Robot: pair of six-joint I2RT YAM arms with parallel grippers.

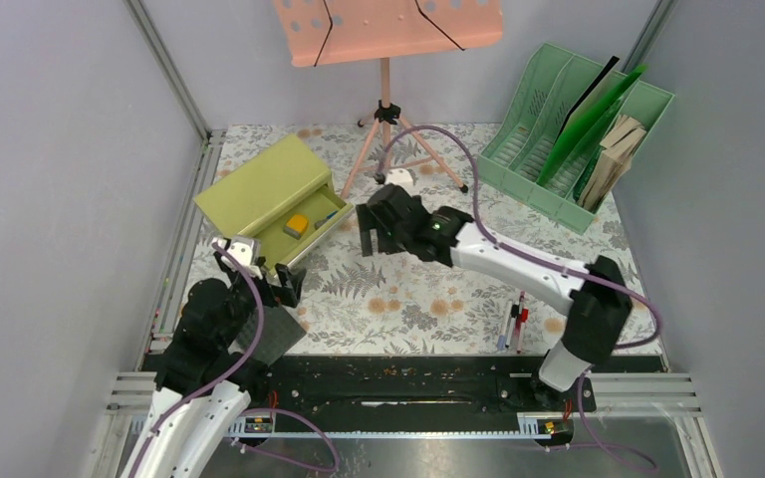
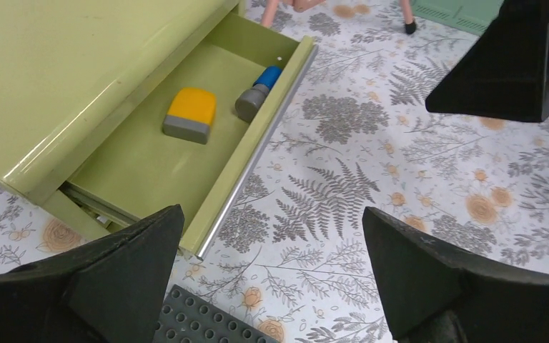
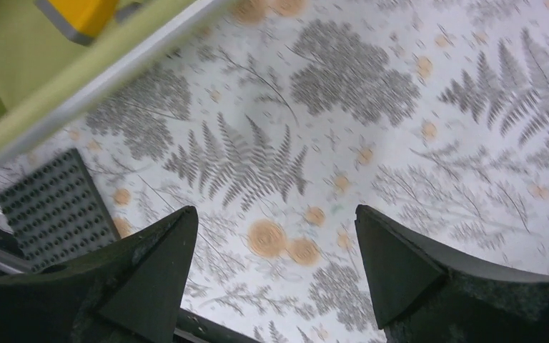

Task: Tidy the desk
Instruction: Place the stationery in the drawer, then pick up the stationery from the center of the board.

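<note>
The desk (image 1: 428,289) is a fern-and-flower printed top. At its back left stands an olive-yellow cabinet (image 1: 259,179) with its drawer (image 2: 186,150) pulled out. In the drawer lie a yellow-and-grey eraser (image 2: 190,114) and a blue-and-grey marker (image 2: 257,93). My right gripper (image 1: 371,234) hovers just right of the drawer front, open and empty (image 3: 275,221), with only bare desk between its fingers. My left gripper (image 1: 262,271) is open and empty too (image 2: 271,221), near the drawer's front corner.
A dark grey studded baseplate (image 1: 277,334) lies at the near left, under my left gripper. Three pens (image 1: 514,324) lie near the front right. A green file organizer (image 1: 578,129) with folders stands at the back right. A music stand's tripod (image 1: 388,149) stands at the back middle.
</note>
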